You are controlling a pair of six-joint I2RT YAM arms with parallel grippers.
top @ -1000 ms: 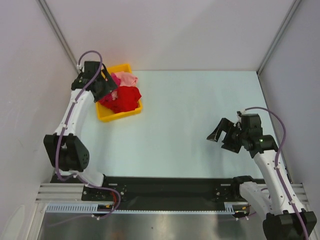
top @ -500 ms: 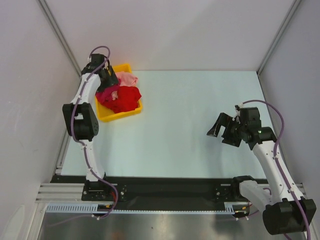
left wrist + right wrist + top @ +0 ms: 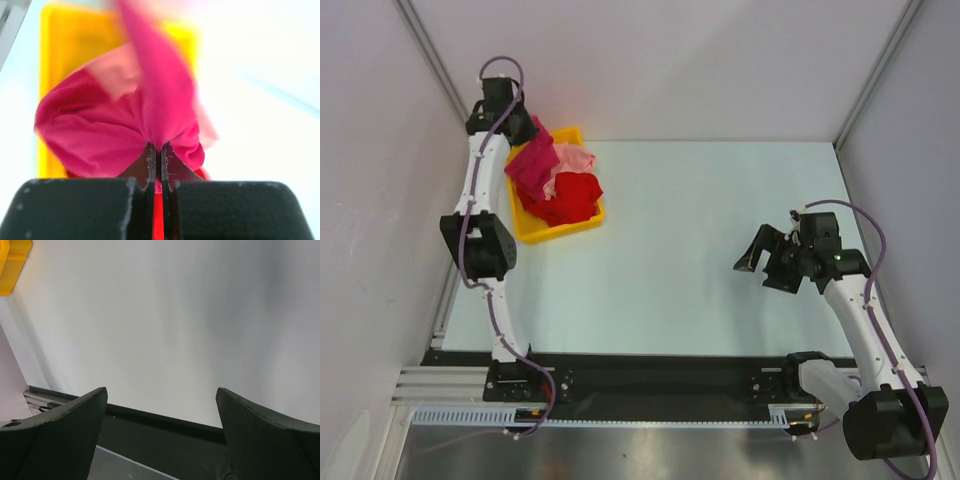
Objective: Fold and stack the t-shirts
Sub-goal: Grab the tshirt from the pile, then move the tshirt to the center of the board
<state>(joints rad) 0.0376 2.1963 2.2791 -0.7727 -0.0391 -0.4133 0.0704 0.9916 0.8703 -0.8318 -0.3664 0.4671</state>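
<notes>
The yellow bin at the far left holds the t-shirts. My left gripper is shut on a bunch of the magenta-crimson shirt, which hangs up out of the bin from its tips. The bright red shirt and the pale salmon-pink shirt lie in the bin beneath. In the left wrist view the magenta cloth is pinched in the left gripper, over pale pink cloth. My right gripper hovers open over the table's right side; it holds nothing.
The bin's far corner sits close to the metal frame post and left wall. A corner of the bin shows at the top left of the right wrist view, with the table's dark front rail below.
My left gripper has gone from open to shut on the magenta shirt and pulled back up and to the far left, lifting the cloth. The right arm has barely moved.
</notes>
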